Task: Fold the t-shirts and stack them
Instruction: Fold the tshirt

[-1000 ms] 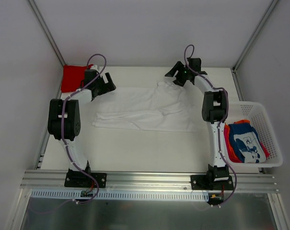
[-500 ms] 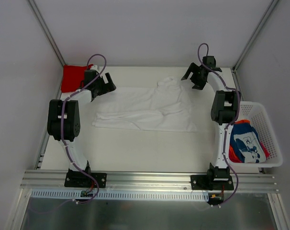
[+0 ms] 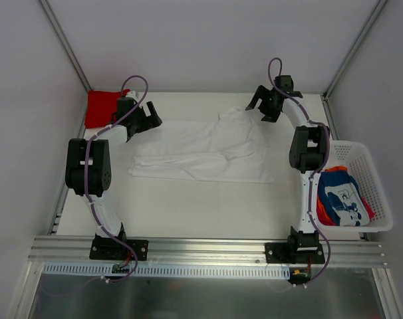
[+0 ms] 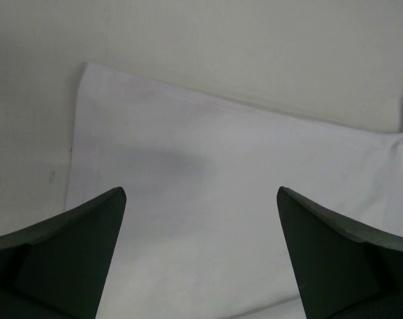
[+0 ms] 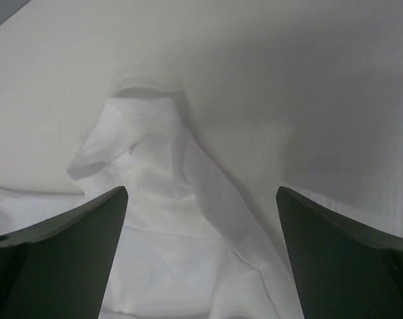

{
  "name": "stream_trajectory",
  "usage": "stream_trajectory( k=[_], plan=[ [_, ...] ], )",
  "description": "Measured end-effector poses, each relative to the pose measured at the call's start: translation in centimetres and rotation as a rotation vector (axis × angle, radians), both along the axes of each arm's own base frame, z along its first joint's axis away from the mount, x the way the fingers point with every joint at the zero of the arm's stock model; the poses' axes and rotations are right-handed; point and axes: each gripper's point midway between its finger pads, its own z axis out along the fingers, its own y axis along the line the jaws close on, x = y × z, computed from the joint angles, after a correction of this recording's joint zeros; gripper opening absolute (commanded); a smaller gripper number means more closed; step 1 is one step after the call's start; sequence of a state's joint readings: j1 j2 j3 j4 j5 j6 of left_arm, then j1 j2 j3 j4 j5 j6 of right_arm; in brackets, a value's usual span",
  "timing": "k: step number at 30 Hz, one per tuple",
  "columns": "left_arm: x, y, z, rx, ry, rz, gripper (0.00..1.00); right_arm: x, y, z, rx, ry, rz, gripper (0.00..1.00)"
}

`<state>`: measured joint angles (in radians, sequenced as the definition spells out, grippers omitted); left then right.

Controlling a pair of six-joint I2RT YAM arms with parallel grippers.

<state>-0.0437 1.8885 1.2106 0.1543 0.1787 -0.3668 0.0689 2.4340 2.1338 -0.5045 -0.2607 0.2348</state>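
**A:** What has changed over the last second?

**B:** Only the right side. The right gripper (image 3: 259, 111) was down on the raised corner of the white t-shirt (image 3: 201, 149) and has since backed off toward the far right. Its jaws, narrower then, now stand wide apart with nothing between them. The left gripper (image 3: 148, 125) has not moved. It hovers over the shirt's left end, jaws spread just as wide and empty.

**A:** And the shirt itself?

**B:** It lies across the middle of the table (image 3: 188, 206), mostly flat. The corner that was let go stays bunched in a peaked fold, which shows best from the right wrist. The red t-shirt (image 3: 100, 106) sits folded in the far-left corner.

**A:** Anything you can't make out?

**B:** The basket (image 3: 361, 149) on the right holds the blue t-shirt (image 3: 344, 196) with white print. Under it only slivers of the orange-red t-shirt (image 3: 370, 205) show, since the right arm crosses the basket's near-left side. The left wrist view shows one hem corner of white cloth, the rest cut off by the frame. In both wrist views only the finger ends are visible.
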Motion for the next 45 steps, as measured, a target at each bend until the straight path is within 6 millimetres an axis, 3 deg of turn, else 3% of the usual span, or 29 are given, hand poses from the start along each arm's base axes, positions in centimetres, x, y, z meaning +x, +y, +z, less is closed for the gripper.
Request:
stream_trajectory(
  k=[10,15,16,20,28,30,33,34,36,40,45],
  plan=[
    [0.4,-0.1,0.4,-0.004,-0.024,-0.004,0.99,2.0,3.0,-0.7,0.087,-0.046,0.053,0.99],
    [0.4,-0.2,0.5,-0.009,-0.025,-0.011,0.99,2.3,3.5,-0.7,0.105,-0.059,0.059,0.91],
    [0.4,-0.3,0.5,-0.010,-0.025,-0.013,0.99,2.3,3.6,-0.7,0.105,-0.062,0.060,0.88],
    [0.4,-0.4,0.5,-0.014,-0.027,-0.018,0.99,2.1,4.1,-1.0,0.108,-0.057,0.067,0.58],
    [0.3,-0.4,0.3,-0.014,-0.025,-0.018,0.99,1.7,4.5,-2.1,0.113,-0.031,0.070,0.38],
    [0.3,-0.4,0.4,-0.014,-0.027,-0.018,0.99,1.6,4.4,-2.3,0.112,-0.027,0.069,0.37],
    [0.3,-0.4,0.3,-0.014,-0.028,-0.018,0.99,1.5,4.4,-2.5,0.110,-0.022,0.072,0.22],
    [0.3,-0.4,0.3,-0.014,-0.027,-0.018,0.99,1.4,4.4,-2.7,0.108,-0.019,0.071,0.10],
    [0.3,-0.4,0.3,-0.014,-0.028,-0.018,0.99,1.3,4.3,-2.9,0.103,-0.014,0.072,0.01],
    [0.2,-0.2,0.1,-0.005,-0.027,-0.015,0.99,1.1,4.3,-3.1,0.102,-0.006,0.067,0.01],
    [-0.2,1.4,-0.7,0.048,0.012,0.039,0.99,1.1,4.2,-3.1,0.101,-0.006,0.066,0.00]
  ],
)
